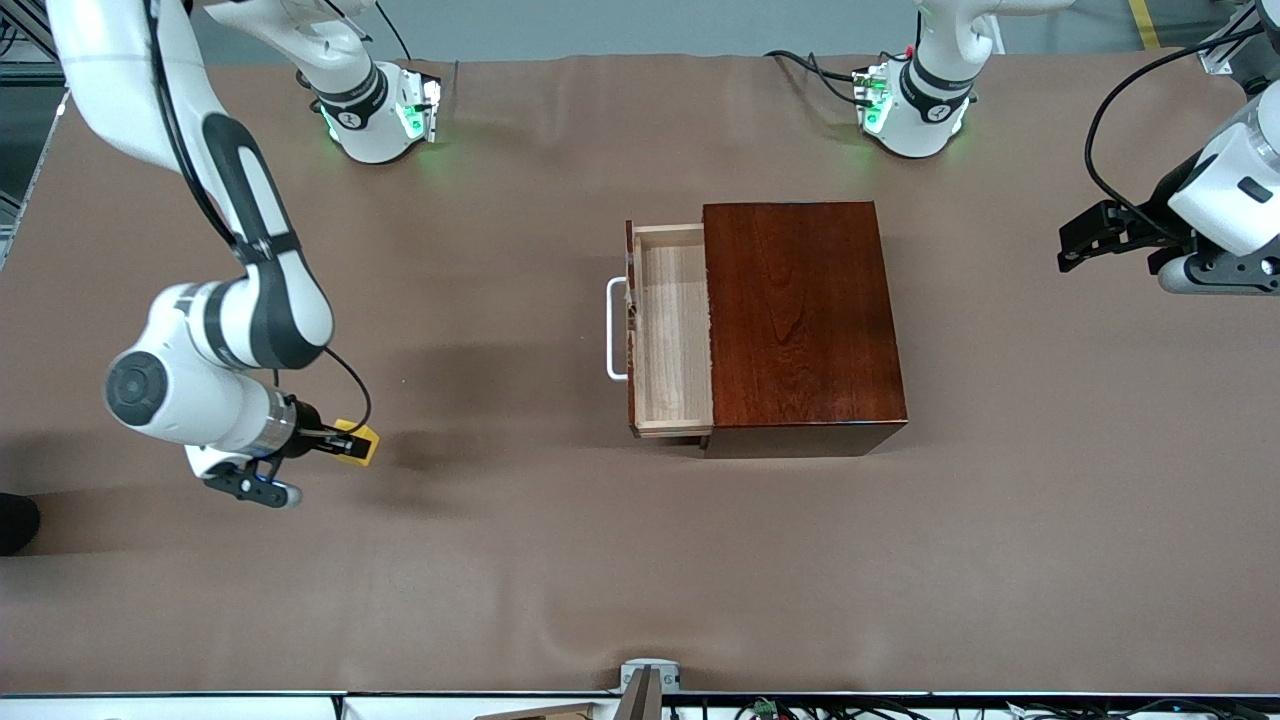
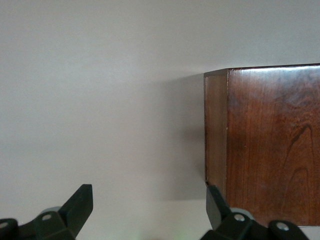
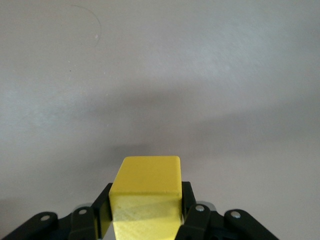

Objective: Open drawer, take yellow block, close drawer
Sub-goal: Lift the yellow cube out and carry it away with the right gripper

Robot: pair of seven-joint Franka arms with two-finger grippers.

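A brown cloth-covered table (image 1: pixel 520 560) carries one thing, the dark reddish-brown wooden box (image 1: pixel 805 320), with its drawer (image 1: pixel 672 335) pulled out of the box toward the right arm's end.

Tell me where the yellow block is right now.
The yellow block is clamped in the right gripper, over bare table toward the right arm's end, well clear of the open drawer.

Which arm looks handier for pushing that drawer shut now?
Probably the left. Its claw is open and holds nothing, but it waits at the box's closed end. The right claw is on the side the drawer's handle faces, but it grips the block.
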